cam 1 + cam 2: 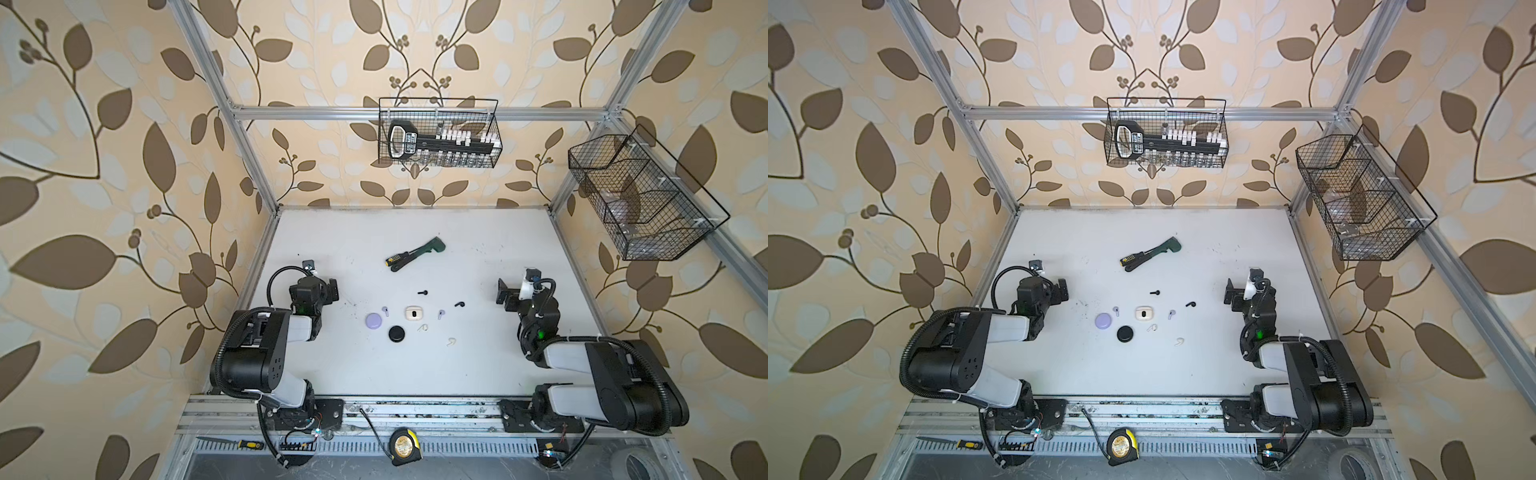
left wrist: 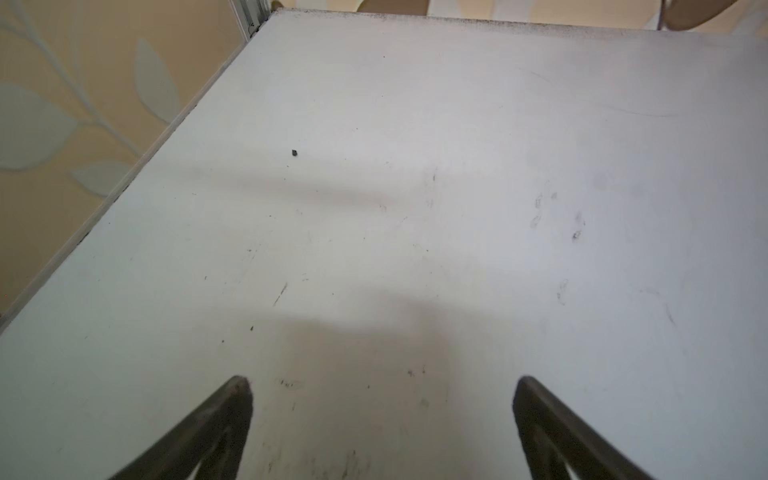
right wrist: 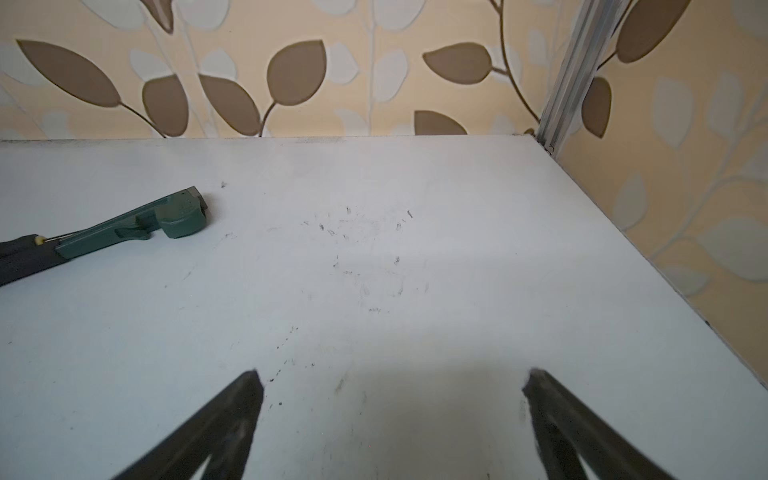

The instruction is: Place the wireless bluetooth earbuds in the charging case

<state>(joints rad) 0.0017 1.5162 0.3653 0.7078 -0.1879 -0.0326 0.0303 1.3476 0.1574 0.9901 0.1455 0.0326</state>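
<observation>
Lying earbuds (image 1: 423, 292), between left hand (image 2: 382, 384), right hand (image 3: 392, 380)

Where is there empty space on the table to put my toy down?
The wide bare strip of table on the near side of the black case. Also the far corners either side of the green tool. The middle is crowded: earbuds and other cases, between the open left gripper and right gripper.

1. Left arm (image 1: 266, 345) sits folded over the table's (image 1: 415, 374) near-left corner; left gripper (image 2: 382, 386) is spread wide and empty, above the table.
2. Right arm (image 1: 602, 365) sits folded over the near-right corner; right gripper (image 3: 392, 378) is equally wide and empty.
</observation>
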